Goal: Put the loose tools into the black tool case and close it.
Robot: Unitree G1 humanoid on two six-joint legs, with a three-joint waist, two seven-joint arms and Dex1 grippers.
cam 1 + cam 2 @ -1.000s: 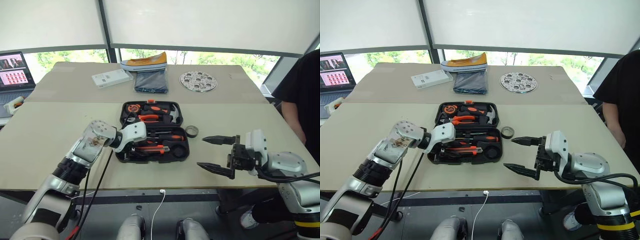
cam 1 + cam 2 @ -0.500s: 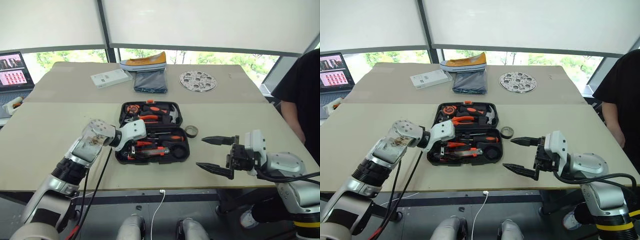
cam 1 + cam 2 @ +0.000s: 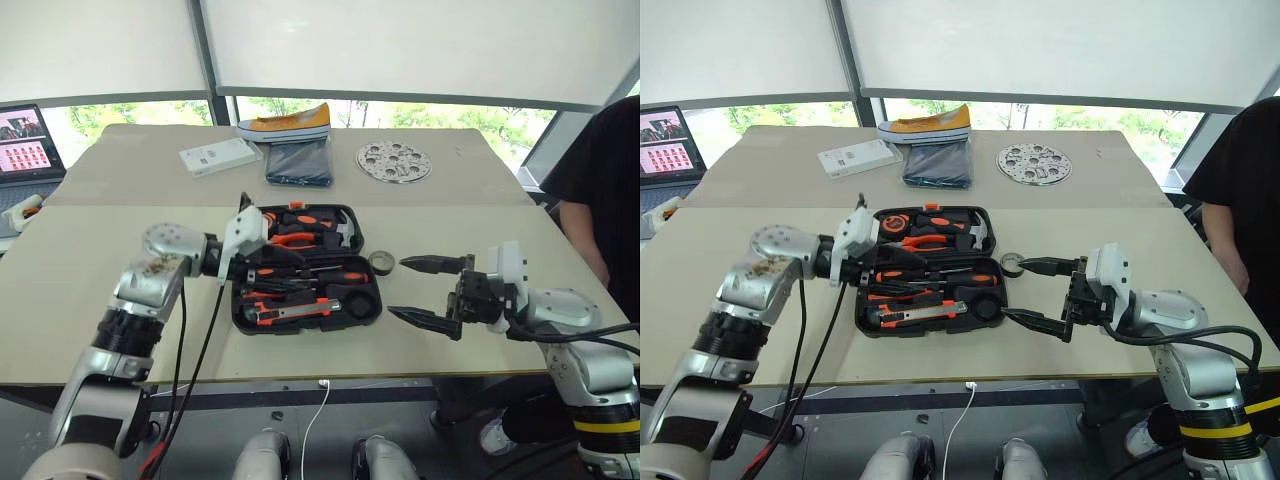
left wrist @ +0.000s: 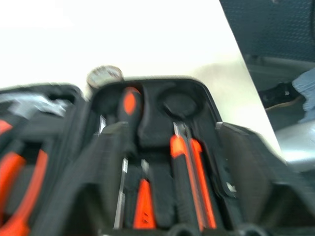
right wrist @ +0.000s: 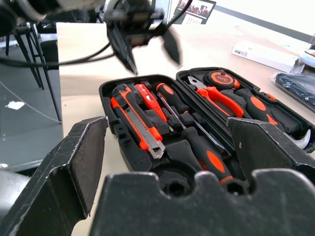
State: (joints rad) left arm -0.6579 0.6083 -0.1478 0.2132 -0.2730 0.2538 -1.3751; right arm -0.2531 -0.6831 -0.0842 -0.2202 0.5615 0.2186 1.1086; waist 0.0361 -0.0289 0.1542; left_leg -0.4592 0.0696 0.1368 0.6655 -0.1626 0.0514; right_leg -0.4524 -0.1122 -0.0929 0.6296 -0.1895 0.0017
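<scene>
The black tool case (image 3: pixel 366 316) lies open in the middle of the table. Its near half holds a utility knife (image 5: pixel 140 130) and screwdrivers (image 5: pixel 206 156) in their slots. Pliers (image 3: pixel 300 238) and a hammer lie in the far half. A small black tape roll (image 3: pixel 382 262) rests on the table just off the case's right edge. My left gripper (image 3: pixel 262 245) hovers over the case's left side, open and empty. To the right of the case, my right gripper (image 3: pixel 396 288) is wide open, its fingers pointing at the case with the tape roll just beyond the far finger.
At the table's far side sit a yellow shoe (image 3: pixel 285 122) on a dark folded cloth (image 3: pixel 300 162), a white box (image 3: pixel 215 156) and a round perforated disc (image 3: pixel 395 161). A laptop (image 3: pixel 25 140) stands far left. A person in black (image 3: pixel 600 200) stands at the right edge.
My left gripper has lifted out of the case's near half and turned, now hovering higher by the left rim. The right gripper has stayed wide open beside the case.
</scene>
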